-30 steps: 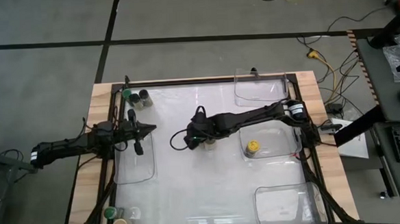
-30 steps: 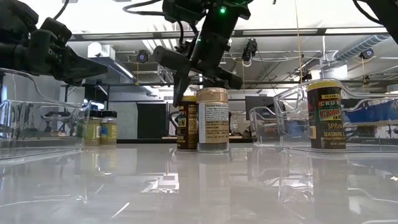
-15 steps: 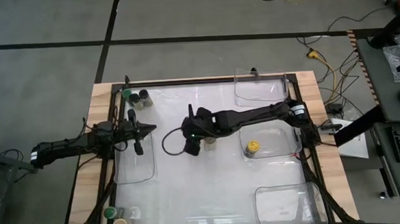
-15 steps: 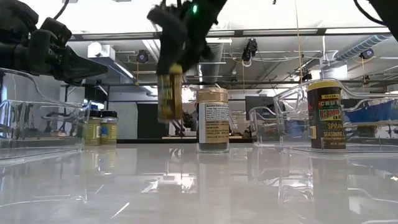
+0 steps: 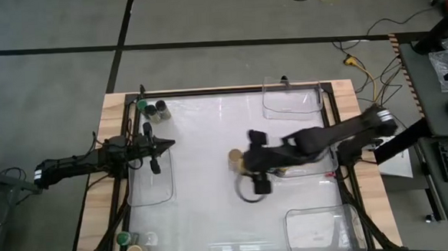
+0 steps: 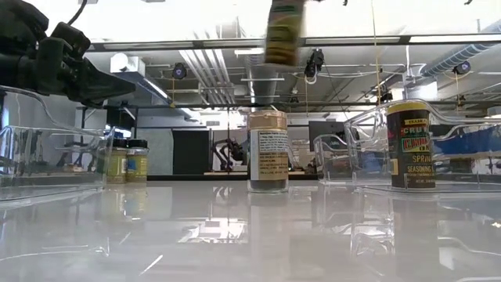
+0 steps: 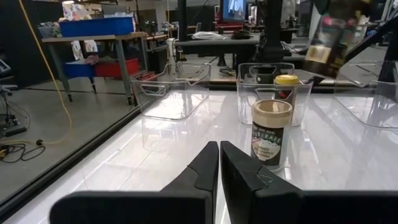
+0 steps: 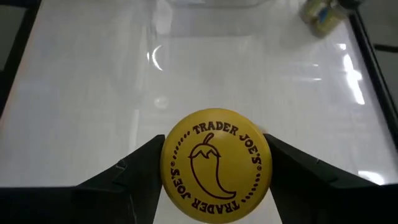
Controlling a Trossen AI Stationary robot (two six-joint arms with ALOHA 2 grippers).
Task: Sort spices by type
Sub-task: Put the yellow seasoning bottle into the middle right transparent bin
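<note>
While I watch, right gripper (image 8: 214, 168): clamped on yellow-lidded jar (image 8: 216, 165), lifted above table (image 5: 213, 210) (mid-air).
Left gripper (image 7: 219, 163): shut, empty.

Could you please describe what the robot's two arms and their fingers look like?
Both arms are dark, slim and jointed, with white bands near their bases. The right arm trails a looping black cable. The left gripper has two flat, black, tapering fingers; the right gripper has dark angular fingers.

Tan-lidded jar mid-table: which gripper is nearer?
Right. The right gripper hangs just beside the tan-lidded jar, holding a yellow-lidded jar; the left gripper waits far off.
</note>
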